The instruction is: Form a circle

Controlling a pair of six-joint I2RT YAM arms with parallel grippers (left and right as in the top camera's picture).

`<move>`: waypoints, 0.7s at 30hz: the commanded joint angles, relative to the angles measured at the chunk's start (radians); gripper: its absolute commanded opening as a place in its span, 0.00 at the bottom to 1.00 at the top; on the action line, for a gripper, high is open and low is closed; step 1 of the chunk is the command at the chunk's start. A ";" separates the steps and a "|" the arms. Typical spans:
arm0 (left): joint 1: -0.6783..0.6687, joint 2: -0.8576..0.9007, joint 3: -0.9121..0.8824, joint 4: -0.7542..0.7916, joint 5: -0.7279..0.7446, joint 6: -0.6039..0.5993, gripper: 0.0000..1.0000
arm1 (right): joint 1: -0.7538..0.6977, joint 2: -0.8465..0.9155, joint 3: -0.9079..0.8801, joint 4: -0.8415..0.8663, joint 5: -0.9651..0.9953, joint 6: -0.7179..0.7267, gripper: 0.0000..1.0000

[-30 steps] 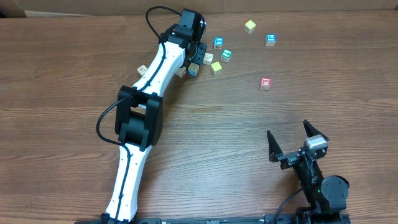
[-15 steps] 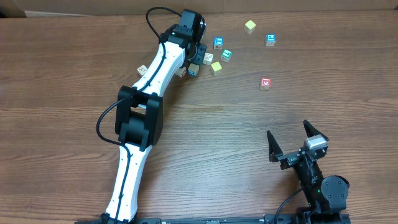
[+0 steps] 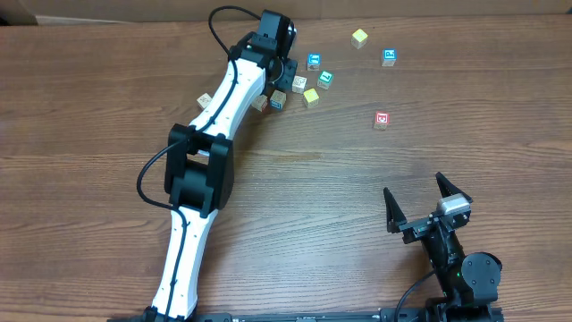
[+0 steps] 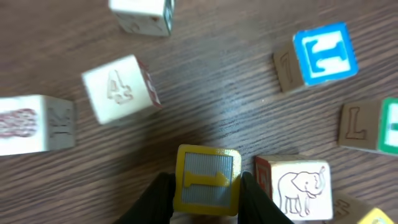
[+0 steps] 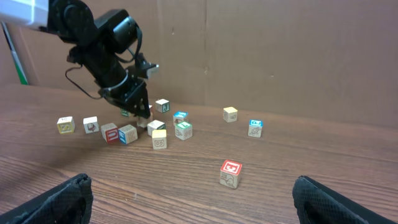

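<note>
**Overhead.** The left hand (image 3: 284,79) is down among the cubes at the far side of the worktop (image 3: 357,179). It sits just left of the circle (image 3: 310,97), a tight group of four cubes. The right hand (image 3: 414,186) is at the near right, well apart from every cube. Its fingers are spread wide and hold nothing. A red cube (image 3: 382,119) lies alone between the two hands.

**Left wrist.** The left hand (image 4: 207,186) is clamped on a yellow-framed cube (image 4: 207,177), one finger against each side. An elephant cube (image 4: 298,186) stands just beside it on the right. An L cube (image 4: 367,127) and a blue cube (image 4: 323,53) lie beyond.

**Right wrist.** The right hand (image 5: 196,202) is spread wide, with one finger in each lower corner. The red cube (image 5: 230,173) is nearest. The circle (image 5: 160,138) lies behind it, beside the left hand (image 5: 140,102).
</note>
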 commanded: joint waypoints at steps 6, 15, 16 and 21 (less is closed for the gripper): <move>-0.006 -0.197 0.034 -0.087 -0.034 0.013 0.22 | -0.002 -0.008 -0.010 0.006 0.000 -0.001 1.00; 0.026 -0.474 0.034 -0.409 -0.095 -0.150 0.12 | -0.002 -0.008 -0.010 0.006 0.000 -0.001 1.00; 0.027 -0.534 0.034 -0.476 -0.087 -0.150 0.13 | -0.002 -0.008 -0.010 0.006 0.000 -0.001 1.00; 0.026 -0.608 0.033 -0.689 -0.115 -0.138 0.14 | -0.002 -0.008 -0.010 0.006 0.000 -0.001 1.00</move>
